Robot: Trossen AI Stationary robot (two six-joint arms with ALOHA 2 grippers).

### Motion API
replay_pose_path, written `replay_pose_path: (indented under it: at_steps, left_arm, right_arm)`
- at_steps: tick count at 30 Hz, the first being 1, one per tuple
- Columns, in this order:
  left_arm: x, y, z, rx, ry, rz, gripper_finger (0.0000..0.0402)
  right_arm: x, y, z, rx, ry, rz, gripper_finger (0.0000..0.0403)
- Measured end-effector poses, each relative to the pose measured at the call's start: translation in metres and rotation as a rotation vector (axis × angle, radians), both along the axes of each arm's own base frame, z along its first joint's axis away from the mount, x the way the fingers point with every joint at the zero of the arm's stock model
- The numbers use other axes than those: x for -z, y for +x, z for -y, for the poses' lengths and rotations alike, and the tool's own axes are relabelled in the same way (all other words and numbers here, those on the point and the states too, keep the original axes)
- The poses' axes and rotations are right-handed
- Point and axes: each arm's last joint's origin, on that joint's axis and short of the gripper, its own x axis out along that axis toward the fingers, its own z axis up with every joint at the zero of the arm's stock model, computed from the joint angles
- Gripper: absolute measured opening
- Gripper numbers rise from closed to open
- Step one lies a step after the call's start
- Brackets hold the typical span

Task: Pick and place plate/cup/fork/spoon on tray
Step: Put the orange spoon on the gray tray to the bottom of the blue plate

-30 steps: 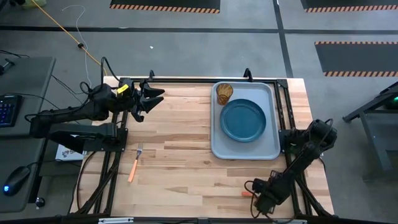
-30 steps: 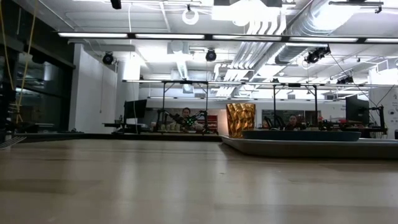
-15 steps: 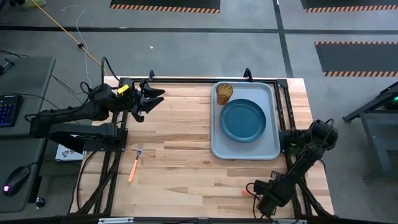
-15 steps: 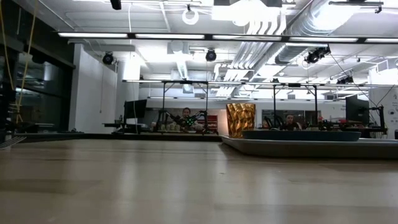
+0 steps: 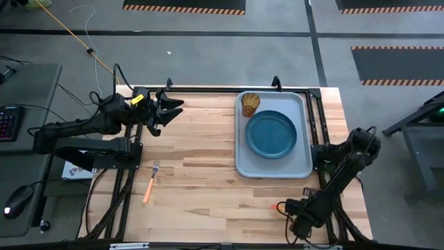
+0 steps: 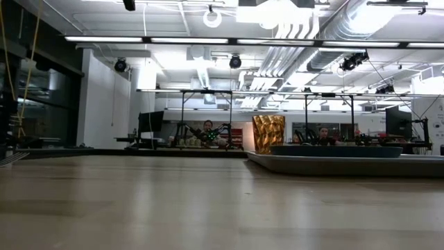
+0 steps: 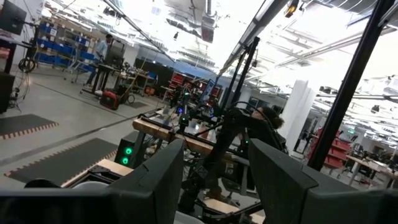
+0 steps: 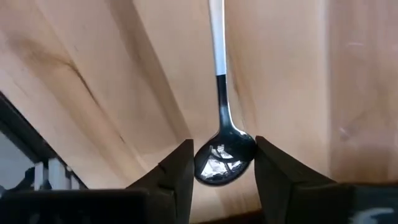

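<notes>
The spoon [image 8: 219,93] lies near the table's near right corner. Its silver bowl sits between the fingers of my right gripper [image 8: 222,145], which points down and is shut on it. In the high view only the spoon's orange handle end [image 5: 279,206] shows beside my right gripper [image 5: 294,214]. The blue plate [image 5: 270,134] and the amber cup [image 5: 250,104] stand on the tray [image 5: 302,167]. The orange-handled fork [image 5: 150,182] lies flat on the table at the left. My left gripper [image 5: 173,109] hovers open over the far left corner. My right gripper pinches the spoon's bowl [image 8: 219,163] between its two fingers, one on each side edge. The fingers come from above, pointing down. The handle [image 8: 216,37] runs straight away from them, close over the wood. I cannot tell whether the spoon is lifted clear.
Bare wood stretches between the fork and the tray. The tray has free room along its near end and beside the cup. A dark metal frame [image 5: 208,89] borders the table's far edge and sides.
My right gripper has shifted a little toward the table's far edge. The spoon's orange handle end has moved the same way with it.
</notes>
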Motion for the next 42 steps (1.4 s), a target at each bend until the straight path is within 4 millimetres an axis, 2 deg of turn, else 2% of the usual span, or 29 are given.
replay_pose_path:
  at_steps: [6,14,17,19,21,26,28,30,36,42]
  left_arm:
    - [0.0,0.0,-0.001,-0.031,-0.009,0.002,0.0172]
    - [0.001,0.003,-0.002,-0.054,-0.042,-0.009,0.0172]
    - [0.002,0.012,-0.004,-0.063,-0.037,-0.148,0.0172]
    - [0.003,0.023,-0.006,-0.052,-0.013,-0.272,0.0172]
    - [0.002,0.035,-0.007,0.014,0.039,-0.387,0.0172]
    - [-0.005,0.068,-0.005,0.161,0.206,-0.603,0.0172]
    - [-0.003,0.079,-0.006,0.188,0.252,-0.697,0.0172]
    - [0.002,0.085,-0.006,0.213,0.277,-0.775,0.0172]
    - [0.022,0.083,-0.005,0.265,0.212,-0.957,0.0172]
    - [0.019,0.075,-0.004,0.267,0.205,-0.955,0.0172]
  right_arm:
    - [-0.036,0.012,0.023,0.004,0.082,0.122,0.0114]
    - [-0.088,0.043,0.089,0.102,0.122,0.422,0.0114]
    - [-0.1,0.056,0.112,0.111,0.16,0.51,0.0114]
    - [-0.104,0.066,0.125,0.1,0.193,0.545,0.0106]
    - [-0.105,0.074,0.137,0.085,0.231,0.573,0.0062]
    - [-0.109,0.091,0.164,0.061,0.275,0.656,0.001]
    - [-0.11,0.093,0.174,0.078,0.259,0.666,0.0]
    - [-0.109,0.095,0.181,0.098,0.244,0.67,0.0009]
    - [-0.112,0.101,0.192,0.117,0.203,0.73,0.0016]
    - [-0.112,0.102,0.196,0.112,0.195,0.745,0.0003]
